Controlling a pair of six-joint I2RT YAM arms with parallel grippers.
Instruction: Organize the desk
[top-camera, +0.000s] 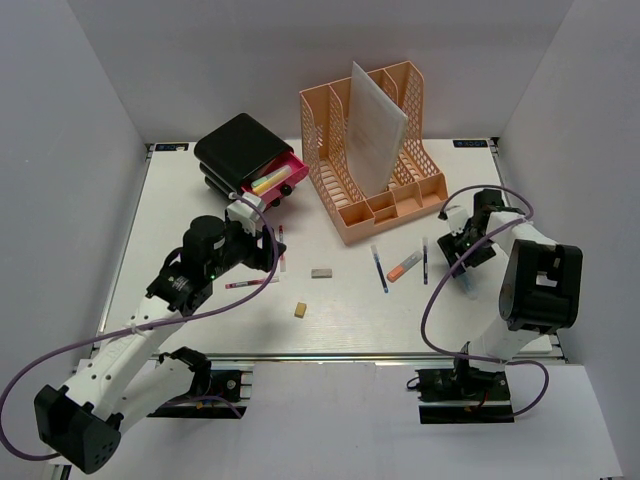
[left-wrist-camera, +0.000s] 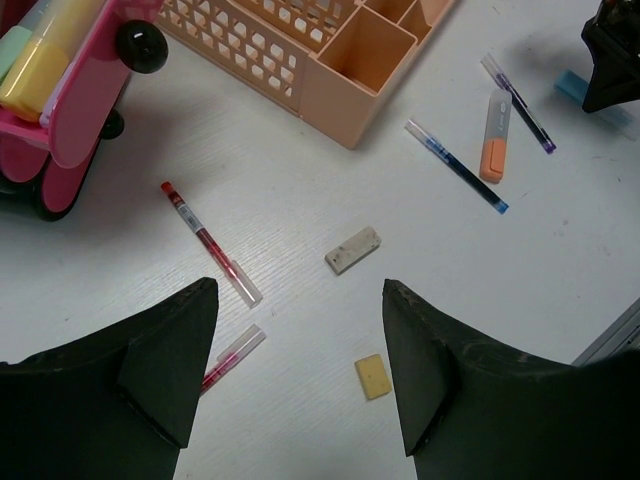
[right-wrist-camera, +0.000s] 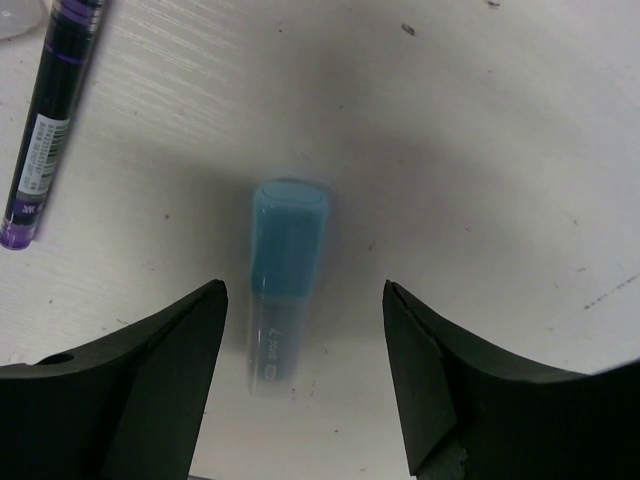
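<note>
Top view: the white desk (top-camera: 400, 320) fills the middle of the frame, with stationery scattered across it. The right gripper (right-wrist-camera: 302, 295) hangs low over a blue highlighter (right-wrist-camera: 288, 270), fingers spread wide to either side of it and not touching it. A purple pen (right-wrist-camera: 50, 110) lies at the upper left of the right wrist view.

Over to the left gripper (left-wrist-camera: 297, 300): it is spread too, holding nothing and hovering above bare desk. A grey eraser (left-wrist-camera: 353, 250) sits just beyond its fingertips, and a yellow eraser (left-wrist-camera: 373, 377) lies between the fingers. One red pen (left-wrist-camera: 210, 243) lies to the left, and a second red pen (left-wrist-camera: 235, 355) pokes out beside the left finger. Further off, a blue pen (left-wrist-camera: 457, 166) and an orange highlighter (left-wrist-camera: 493, 135) lie side by side.

At the far edge stands a peach file organizer (top-camera: 330, 200) with a white sheet (top-camera: 372, 120) upright inside. A black drawer unit (top-camera: 240, 145) to its left has its pink drawer (top-camera: 280, 172) pulled out.
</note>
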